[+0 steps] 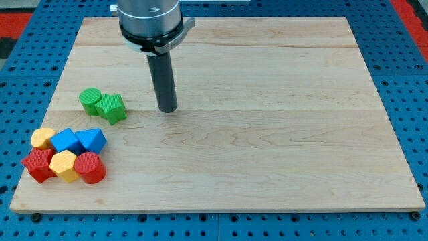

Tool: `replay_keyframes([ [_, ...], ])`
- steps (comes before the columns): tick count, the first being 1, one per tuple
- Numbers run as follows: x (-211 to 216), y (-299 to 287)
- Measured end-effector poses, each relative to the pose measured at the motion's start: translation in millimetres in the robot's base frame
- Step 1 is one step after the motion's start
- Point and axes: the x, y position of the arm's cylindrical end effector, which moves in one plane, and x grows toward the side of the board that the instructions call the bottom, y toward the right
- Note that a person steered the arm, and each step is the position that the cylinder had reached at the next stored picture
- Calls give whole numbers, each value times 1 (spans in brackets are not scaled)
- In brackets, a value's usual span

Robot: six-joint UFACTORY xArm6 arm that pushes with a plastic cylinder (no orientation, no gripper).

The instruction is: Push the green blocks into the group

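On a wooden desk, my tip rests just right of two touching green blocks, a green cylinder and a green star, which sit near but apart from the group at lower left. The end effector is a bare rod with nothing to open or close. An off-centre push could split the pair or scatter the blue triangle beside them. No writing is legible.

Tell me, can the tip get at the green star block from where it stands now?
Probably yes. My tip stands on the board to the view's right of the green star block, with bare wood between them. The green round block touches the star's far side, so it isn't in the way.
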Motion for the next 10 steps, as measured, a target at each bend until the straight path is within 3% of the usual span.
replay_keyframes([
  [3, 0, -98],
  [5, -8, -52],
  [8, -58, -123],
  [10, -32, -177],
])
